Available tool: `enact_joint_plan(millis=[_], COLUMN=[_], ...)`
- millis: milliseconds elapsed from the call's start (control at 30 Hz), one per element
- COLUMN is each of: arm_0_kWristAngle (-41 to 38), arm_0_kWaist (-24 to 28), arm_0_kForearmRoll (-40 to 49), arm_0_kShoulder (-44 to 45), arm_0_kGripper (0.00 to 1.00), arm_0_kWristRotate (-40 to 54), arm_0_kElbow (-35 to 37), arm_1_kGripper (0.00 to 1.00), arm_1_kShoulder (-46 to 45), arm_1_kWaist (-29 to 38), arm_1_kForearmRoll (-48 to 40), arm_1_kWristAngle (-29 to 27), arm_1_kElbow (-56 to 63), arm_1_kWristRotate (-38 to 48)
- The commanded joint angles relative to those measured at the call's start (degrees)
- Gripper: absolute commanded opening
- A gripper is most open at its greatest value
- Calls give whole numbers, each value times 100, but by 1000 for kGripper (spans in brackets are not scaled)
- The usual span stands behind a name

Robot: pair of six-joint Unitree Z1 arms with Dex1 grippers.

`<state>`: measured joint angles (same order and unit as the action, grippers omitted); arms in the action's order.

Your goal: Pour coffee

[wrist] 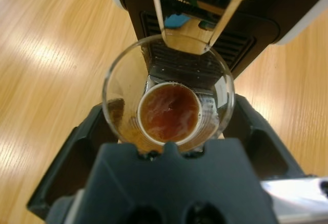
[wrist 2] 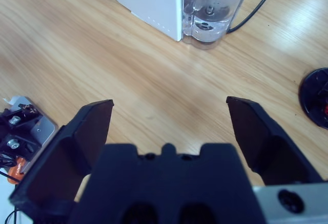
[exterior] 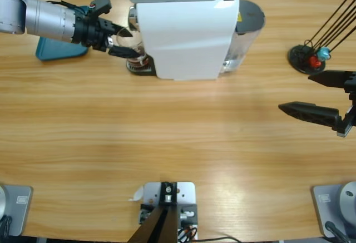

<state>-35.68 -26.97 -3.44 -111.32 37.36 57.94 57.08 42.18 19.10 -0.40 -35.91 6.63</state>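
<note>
Left claw [exterior: 118,41] clamped on glass [wrist: 168,93], 1 jaw on each side of its wall. Glass upright, mouth open toward the wrist camera, straight ahead of the claw and between the jaws. Coffee [wrist: 169,112] a shallow brown layer at the bottom. Spout [wrist: 190,24] directly above the rim, machine [exterior: 183,29] just beyond. Left arm stretched nearly level along the counter [exterior: 167,132]. Likely next: withdraw backward, clear of the spout, before any tilt. Right claw [exterior: 320,95] well apart from the glass, jaws wide, holding nothing, aimed at bare counter.
</note>
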Motion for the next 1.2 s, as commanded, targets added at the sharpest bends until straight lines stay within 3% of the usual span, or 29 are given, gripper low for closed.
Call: enact_joint_plan(millis=[33, 67, 100, 167, 767, 1033, 1200], arm_0_kWristAngle=[17, 19, 26, -13, -220, 321, 1138], arm_0_kWaist=[4, 28, 51, 76, 522, 1494, 2053], arm_0_kForearmRoll=[-52, -52, -52, -52, -87, -87, -486], arm_0_kShoulder=[-319, -311, -301, -231, 529, 1147, 1155], arm_0_kGripper=[479, 471, 351, 4, 0, 0, 0], arm_0_kWristRotate=[34, 27, 17, 11, -87, -498, -1750], arm_0_kElbow=[30, 25, 19, -44, -355, -712, -708], arm_1_kGripper=[1000, 1000, 1000, 1000, 1000, 1000, 1000], arm_1_kShoulder=[136, 136, 136, 127, 101, 66, -3], arm_1_kWaist=[55, 53, 53, 53, 53, 53, 53], arm_1_kForearmRoll=[-64, -64, -64, -64, -90, -108, -108], arm_1_kWristAngle=[48, 48, 48, 48, 22, 22, 22], arm_1_kElbow=[198, 200, 200, 207, 233, 256, 267], arm_1_kWristRotate=[67, 67, 67, 67, 67, 67, 67])
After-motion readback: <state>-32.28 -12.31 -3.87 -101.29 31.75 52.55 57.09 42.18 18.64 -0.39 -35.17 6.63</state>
